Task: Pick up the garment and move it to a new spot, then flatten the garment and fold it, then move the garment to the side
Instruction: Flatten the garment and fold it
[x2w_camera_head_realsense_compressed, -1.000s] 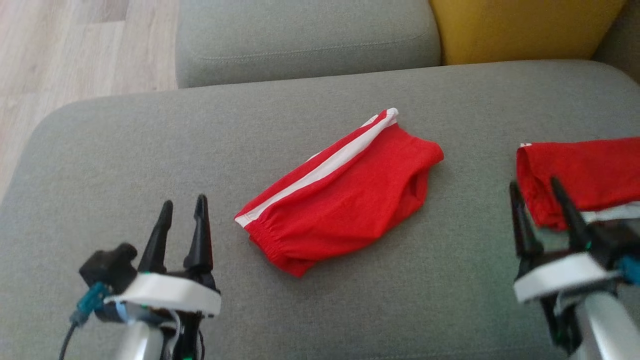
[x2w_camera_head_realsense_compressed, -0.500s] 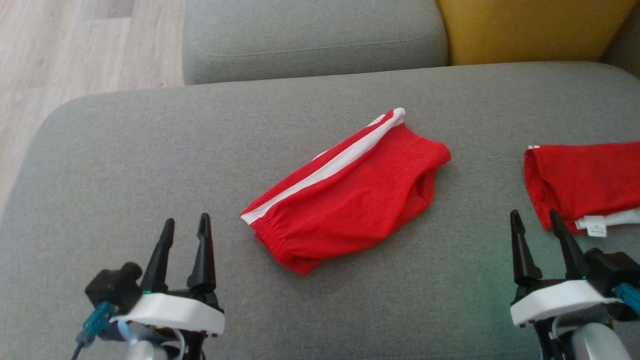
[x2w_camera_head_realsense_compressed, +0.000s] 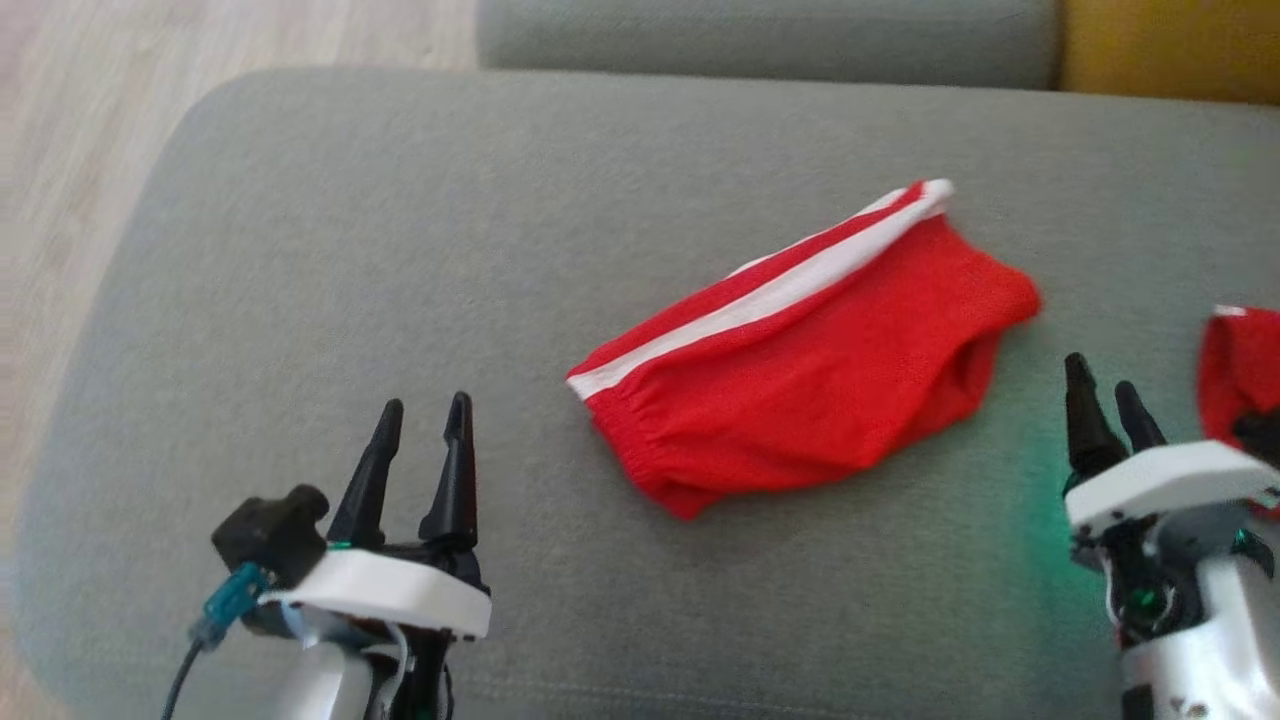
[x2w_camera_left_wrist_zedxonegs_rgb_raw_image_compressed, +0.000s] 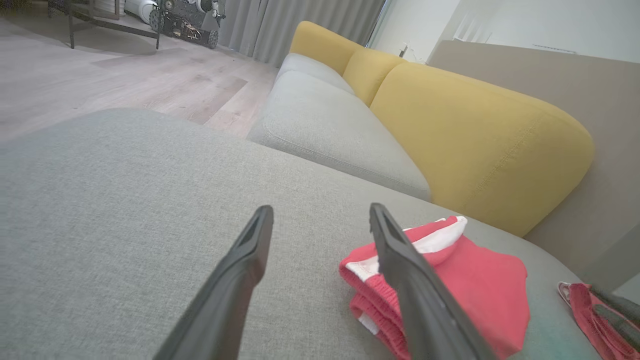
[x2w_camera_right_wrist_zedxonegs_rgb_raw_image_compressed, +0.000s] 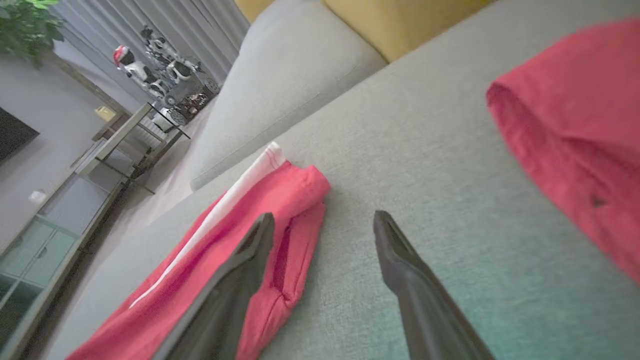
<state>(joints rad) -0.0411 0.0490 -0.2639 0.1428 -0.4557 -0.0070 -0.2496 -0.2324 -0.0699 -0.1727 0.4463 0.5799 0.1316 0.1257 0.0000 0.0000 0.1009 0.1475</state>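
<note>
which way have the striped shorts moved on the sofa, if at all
No. The striped shorts keep their place against the sofa cushion's back edge; the camera moved.

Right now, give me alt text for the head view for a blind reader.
A folded red garment with white stripes lies on a grey sofa cushion. The left gripper, open and empty, sits at lower left; the right gripper, also open, sits at lower right beside the edge of a second red garment.

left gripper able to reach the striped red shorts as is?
Probably yes: the left gripper is open, and only bare grey cushion lies between it and the striped red shorts.
</note>
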